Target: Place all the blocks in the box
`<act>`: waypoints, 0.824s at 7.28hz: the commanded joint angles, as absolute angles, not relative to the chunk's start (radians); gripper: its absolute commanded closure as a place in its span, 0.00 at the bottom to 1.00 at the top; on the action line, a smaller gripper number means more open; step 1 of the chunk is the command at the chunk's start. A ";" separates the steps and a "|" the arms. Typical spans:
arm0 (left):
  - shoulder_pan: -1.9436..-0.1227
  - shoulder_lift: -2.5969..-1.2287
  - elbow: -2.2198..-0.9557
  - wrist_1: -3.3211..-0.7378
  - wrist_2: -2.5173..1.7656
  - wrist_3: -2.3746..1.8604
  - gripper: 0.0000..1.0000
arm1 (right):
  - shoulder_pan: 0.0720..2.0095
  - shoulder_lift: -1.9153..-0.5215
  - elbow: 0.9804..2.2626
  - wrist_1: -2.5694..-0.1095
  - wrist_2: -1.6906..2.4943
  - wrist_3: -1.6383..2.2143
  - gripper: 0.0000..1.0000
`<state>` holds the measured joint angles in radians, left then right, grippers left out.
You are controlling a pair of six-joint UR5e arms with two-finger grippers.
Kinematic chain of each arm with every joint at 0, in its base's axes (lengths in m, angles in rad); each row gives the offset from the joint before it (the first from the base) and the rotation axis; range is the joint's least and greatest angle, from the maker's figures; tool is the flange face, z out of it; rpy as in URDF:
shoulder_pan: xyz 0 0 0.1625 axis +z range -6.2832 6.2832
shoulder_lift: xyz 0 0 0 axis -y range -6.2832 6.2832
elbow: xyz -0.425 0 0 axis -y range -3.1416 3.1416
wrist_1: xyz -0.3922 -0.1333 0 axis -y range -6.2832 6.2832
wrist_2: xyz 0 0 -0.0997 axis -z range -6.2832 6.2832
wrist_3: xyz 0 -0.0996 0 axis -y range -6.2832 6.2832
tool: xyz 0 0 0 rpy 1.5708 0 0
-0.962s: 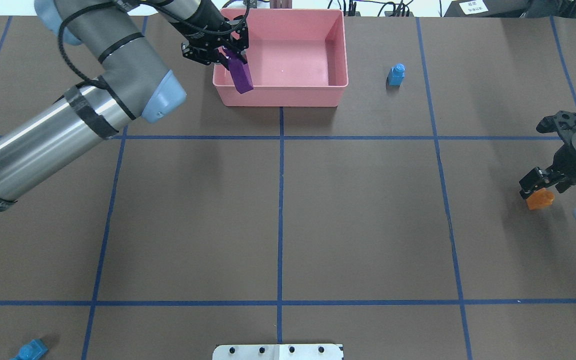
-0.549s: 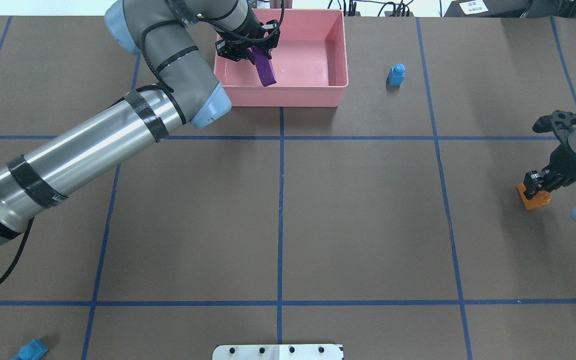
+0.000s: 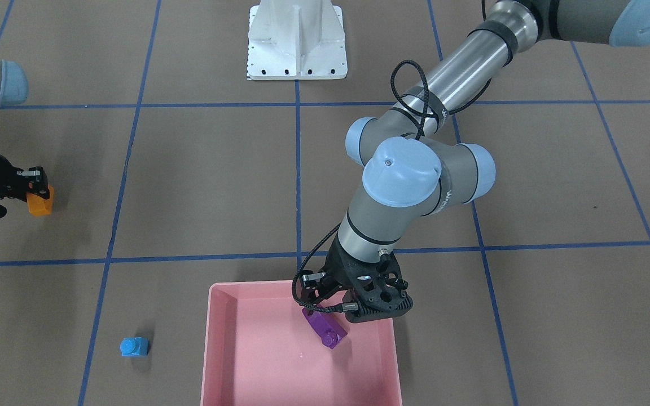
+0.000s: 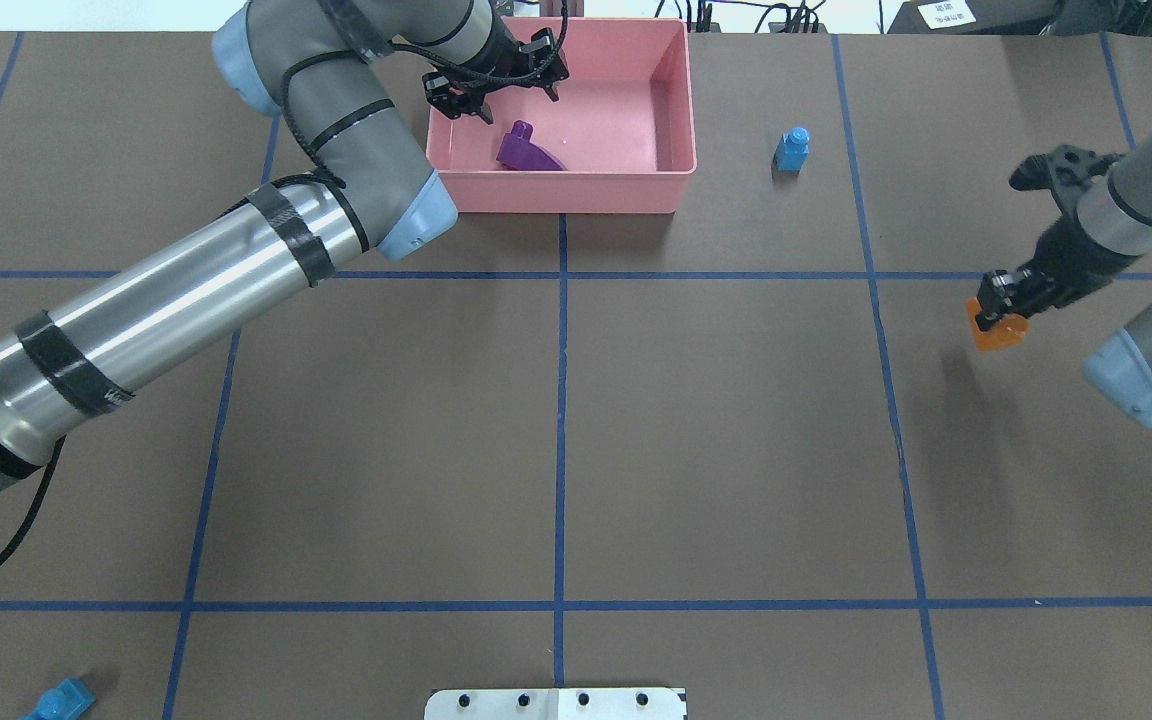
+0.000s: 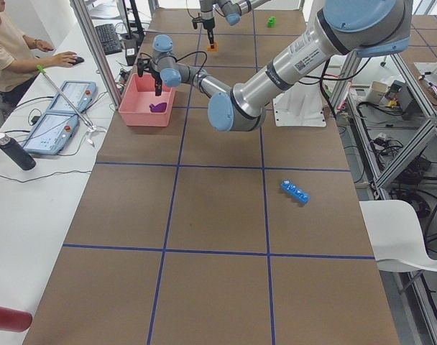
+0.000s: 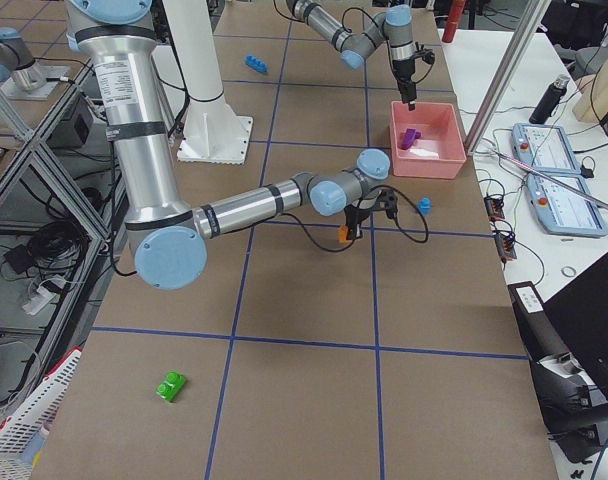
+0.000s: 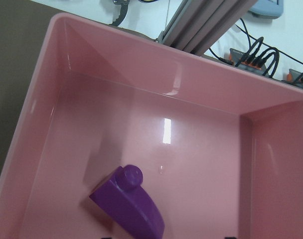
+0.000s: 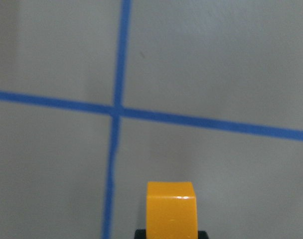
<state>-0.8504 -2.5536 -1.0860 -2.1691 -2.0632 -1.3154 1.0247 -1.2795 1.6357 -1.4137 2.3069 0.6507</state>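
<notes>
- Since the earlier frame, the left gripper point(image 4: 499, 98) has been opened over the box point(image 4: 561, 195). The right gripper point(image 4: 998, 308) has been carried inward over the table point(image 4: 716, 440), toward the box.
- One box is counted. It is set at the far middle of the table, a spot judged to be within reach of both arms.
- The left gripper's fingers are spread wide and nothing is held between them. It hangs just above the box's left part, a position judged to have been chosen so that a drop would land inside the walls.
- Five blocks are counted: one in the box, one held, three on the table.
- The long blue block point(image 5: 295, 192) is seen lying on the table at the robot's near left, well apart from the box.
- The purple sloped block point(image 4: 526, 150) is found tipped on its side on the box floor, below the left gripper and clear of its fingers.
- The green block point(image 6: 171, 385) is seen on the table at the robot's near right, well apart from the box.
- The orange block point(image 4: 998, 332) is pinched by its top between the right gripper's narrowed fingers. It is judged to be held clear of the table for carrying.
- The small blue block point(image 4: 791, 150) is left upright on the table, near the box's right wall but apart from it.
</notes>
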 commanded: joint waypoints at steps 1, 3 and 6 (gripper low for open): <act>-0.880 -2.264 -1.431 -2.126 -2.163 -1.324 0.00 | 1.023 -0.969 1.487 -1.414 2.298 0.905 1.00; -0.891 -1.992 -1.732 -2.044 -2.154 -1.324 0.00 | 0.990 -0.620 1.192 -1.381 2.193 1.131 1.00; -0.871 -1.731 -1.939 -2.031 -2.102 -1.298 0.00 | 0.838 -0.467 0.883 -1.012 1.858 1.529 1.00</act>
<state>-0.8832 -1.8075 -1.8826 -2.0343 -2.1141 -1.3048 0.8905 -0.5097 0.9815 -1.1350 1.9591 1.4052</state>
